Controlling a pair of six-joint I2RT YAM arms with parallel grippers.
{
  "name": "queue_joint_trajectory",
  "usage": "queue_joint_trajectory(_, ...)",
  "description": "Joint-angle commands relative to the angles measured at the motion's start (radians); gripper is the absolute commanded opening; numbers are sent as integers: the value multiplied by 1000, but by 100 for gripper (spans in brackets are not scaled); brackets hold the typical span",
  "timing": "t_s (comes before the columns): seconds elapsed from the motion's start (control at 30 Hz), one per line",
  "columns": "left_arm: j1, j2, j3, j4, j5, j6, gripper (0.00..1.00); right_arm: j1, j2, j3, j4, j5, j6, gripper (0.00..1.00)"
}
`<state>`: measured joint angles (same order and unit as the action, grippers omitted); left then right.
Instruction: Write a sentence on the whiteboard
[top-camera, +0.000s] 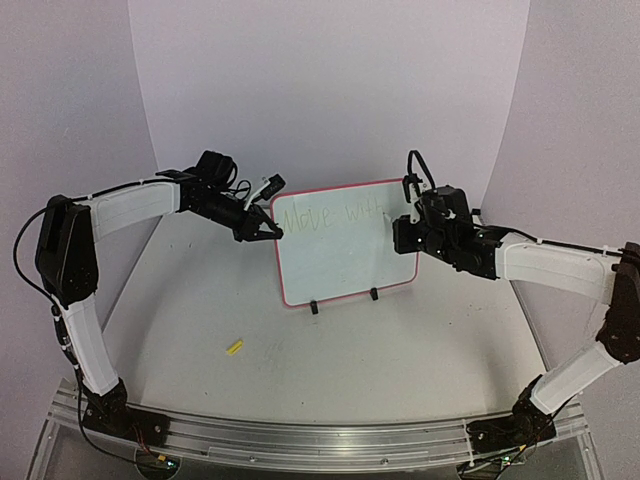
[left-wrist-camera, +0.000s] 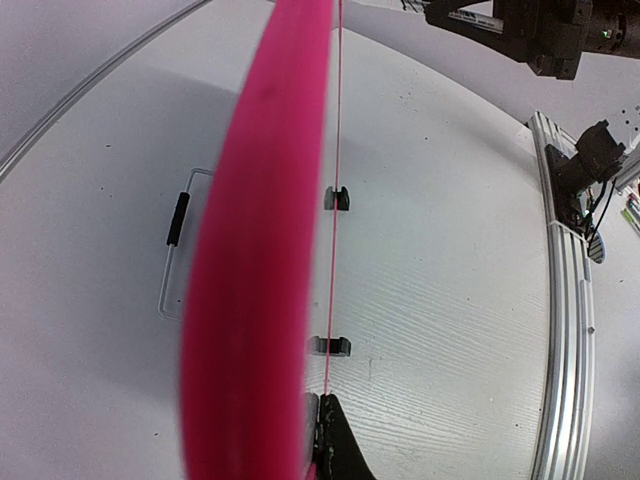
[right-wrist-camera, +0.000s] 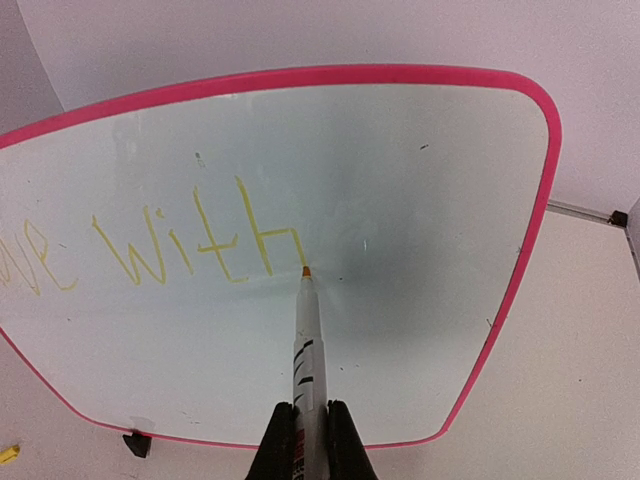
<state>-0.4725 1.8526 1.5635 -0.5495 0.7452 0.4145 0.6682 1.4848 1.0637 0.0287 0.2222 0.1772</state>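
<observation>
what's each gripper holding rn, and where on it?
Right gripper: the marker, by its barrel back from the tip, tip on the whiteboard. Left gripper: the whiteboard, pinched at the upper left edge of its pink frame.

Backdrop recorded as three plain panels, pale lilac-white. The rear panel (top-camera: 330, 90) is flat and unmarked. The left panel (top-camera: 60, 100) and right panel (top-camera: 590, 120) are angled inward, and seams are seen where they meet the rear one. The table (top-camera: 420, 340) is white, with a fine wood-grain texture noted in the left wrist view. An aluminium rail (top-camera: 300, 438) is fixed along its near edge. Lighting is even and diffuse, with only soft shadows observed on the tabletop.
</observation>
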Motion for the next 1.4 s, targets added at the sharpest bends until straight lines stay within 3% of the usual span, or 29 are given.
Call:
queue_joint_trajectory(0.0,-4,19,-1,-29,-142,69,0,-4,-42,-3,-4,4,-2,0)
queue_joint_trajectory(0.57,-5,20,-3,-29,-142,70,0,-25,-151,-62,-75,11,-49,0)
queue_joint_trajectory(0.77,-5,15,-3,-29,-140,67,0,-25,-207,-119,-36,-69,-58,0)
queue_joint_trajectory(0.97,-7,14,0,-31,-143,66,0,-22,-278,-186,34,-268,-17,0)
queue_joint_trajectory(1.13,-11,14,11,-40,-147,68,0,26,-246,-171,55,-337,-3,0)
queue_joint_trajectory(1.37,-14,13,12,-49,-156,73,0,136,-71,-40,90,-407,-37,0)
